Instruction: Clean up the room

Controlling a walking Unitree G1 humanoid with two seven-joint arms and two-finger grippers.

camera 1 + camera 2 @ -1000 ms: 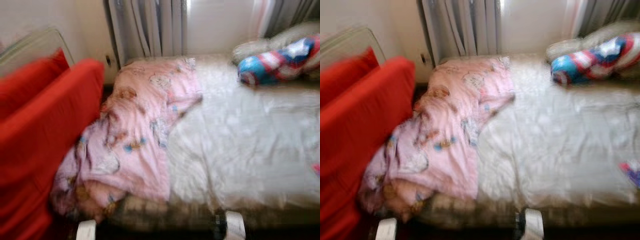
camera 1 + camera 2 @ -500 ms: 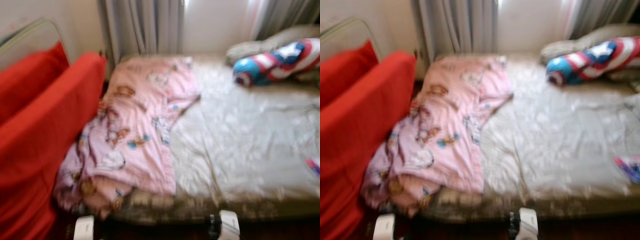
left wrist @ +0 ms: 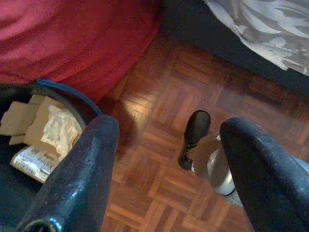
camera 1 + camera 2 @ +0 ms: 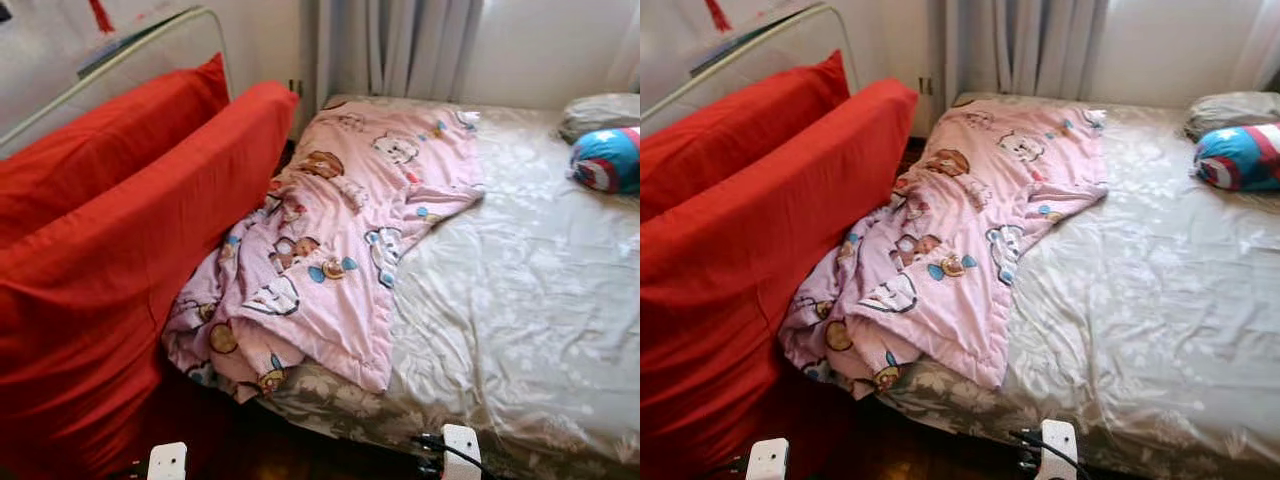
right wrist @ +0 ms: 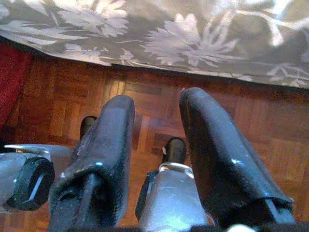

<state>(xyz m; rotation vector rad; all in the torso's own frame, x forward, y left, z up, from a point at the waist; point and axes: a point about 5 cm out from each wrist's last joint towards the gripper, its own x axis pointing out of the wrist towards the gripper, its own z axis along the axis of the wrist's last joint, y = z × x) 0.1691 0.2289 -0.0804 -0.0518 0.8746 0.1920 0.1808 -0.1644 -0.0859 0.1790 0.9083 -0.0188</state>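
A bed (image 4: 520, 300) stands ahead of the robot, with a shiny cream sheet with a flower print. A pink cartoon blanket (image 4: 330, 250) lies bunched up on the bed's left side. Its lower corner hangs over the bed's near edge. To the left of the blanket, a big folded red mattress stands by a pale mattress on its side. The red mattress touches the blanket. Far off at the right end of the bed lies a blue, red and white pillow (image 4: 608, 158), with a grey pillow (image 4: 600, 108) just behind it. Grey curtains (image 4: 400, 45) hang behind the bed.

Both arms hang low in front of the bed.

The left gripper (image 3: 169, 169) is wide open and holds nothing. Below it is a brown wood block floor (image 3: 154, 159). Near one finger is a dark bin (image 3: 29, 145) with cardboard and crumpled paper inside. Beyond the bin is red cloth, and the bed's edge is further ahead of this gripper. The robot's own black and silver foot (image 3: 203, 150) shows between the fingers.

The right gripper (image 5: 157, 145) is part open, with a small gap between its 2 fingers, and it holds nothing. The flowered sheet hangs just ahead of it, above the wood floor.
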